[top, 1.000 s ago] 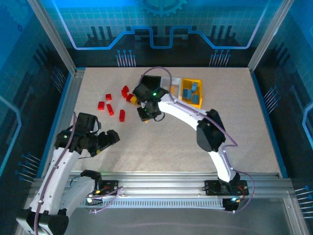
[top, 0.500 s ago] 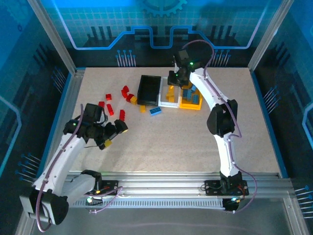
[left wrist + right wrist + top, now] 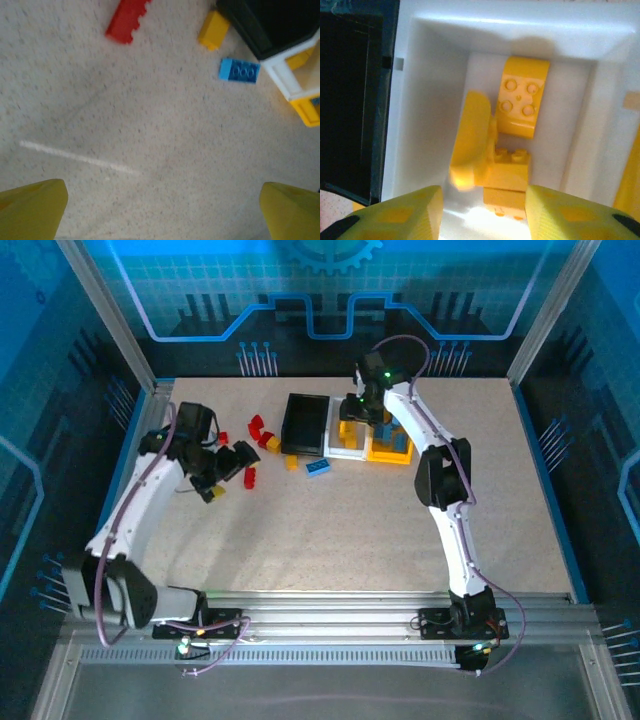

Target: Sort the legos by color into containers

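My right gripper hangs over the white container, open. In the right wrist view its fingertips stand apart above yellow legos lying in the white container, and one blurred yellow lego is loose between them and the floor. My left gripper hovers wide open and empty beside red legos. A red lego, an orange-yellow lego and a blue lego lie ahead of its gripper. The black container looks empty. The yellow container holds blue legos.
The three containers stand side by side at the back middle of the table. A metal frame rail runs close to the left arm. The near half of the table is bare.
My right gripper swung from the table's middle to over the white container and opened, letting a yellow lego go. My left arm moved away from me toward the red legos, jaws opening wider.
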Controlling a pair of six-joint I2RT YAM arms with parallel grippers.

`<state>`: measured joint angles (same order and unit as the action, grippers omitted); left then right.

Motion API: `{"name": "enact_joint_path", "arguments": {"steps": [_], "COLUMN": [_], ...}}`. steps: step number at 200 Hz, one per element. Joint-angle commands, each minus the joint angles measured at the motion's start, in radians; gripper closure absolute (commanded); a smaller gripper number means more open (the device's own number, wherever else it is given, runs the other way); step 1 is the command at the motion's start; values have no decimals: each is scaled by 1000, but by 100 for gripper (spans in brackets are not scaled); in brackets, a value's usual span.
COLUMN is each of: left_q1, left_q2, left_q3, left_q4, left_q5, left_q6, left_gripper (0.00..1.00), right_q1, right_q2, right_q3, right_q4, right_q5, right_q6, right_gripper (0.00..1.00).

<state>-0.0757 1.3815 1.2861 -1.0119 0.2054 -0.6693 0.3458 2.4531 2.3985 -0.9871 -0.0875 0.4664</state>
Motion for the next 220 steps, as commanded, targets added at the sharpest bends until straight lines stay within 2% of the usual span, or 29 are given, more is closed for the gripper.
{"name": "enact_joint_path", "arguments": {"steps": [1, 21, 46, 62, 79, 97, 125, 178, 220], "left_q1": [25, 26, 24, 19, 3, -33, -90, -104, -104], "left_q2": [113, 192, 261, 299, 311, 322, 382, 518, 617], "left_q3": [108, 151, 150, 158, 159, 162, 179, 235, 285], "left_q4": [-73, -67, -37, -41, -43, -32, -13, 4, 39], "left_q5": [-58, -97, -103, -135, -157, -190, -248, -296, -299], "left_q6": [151, 228, 291, 320, 320, 321, 344, 357, 383], "left_gripper": [1, 2, 6, 9, 11, 15, 20, 25, 30], "right_q1": [17, 59, 100, 116, 106, 90, 62, 24, 31], "right_q2": [-185, -361, -566, -696, -794, -863, -923, -925, -984], "right_q3": [-145, -402, -646, -809, -933, -1017, -1110, -1109, -1193], "right_q4": [-16, 74, 110, 164, 187, 199, 201, 211, 287], "right_q5": [-8, 28, 46, 24, -53, -110, -119, -168, -178], "right_q6": [12, 38, 104, 144, 164, 128, 48, 48, 165], "right_gripper": [50, 49, 48, 47, 47, 47, 47, 47, 48]}}
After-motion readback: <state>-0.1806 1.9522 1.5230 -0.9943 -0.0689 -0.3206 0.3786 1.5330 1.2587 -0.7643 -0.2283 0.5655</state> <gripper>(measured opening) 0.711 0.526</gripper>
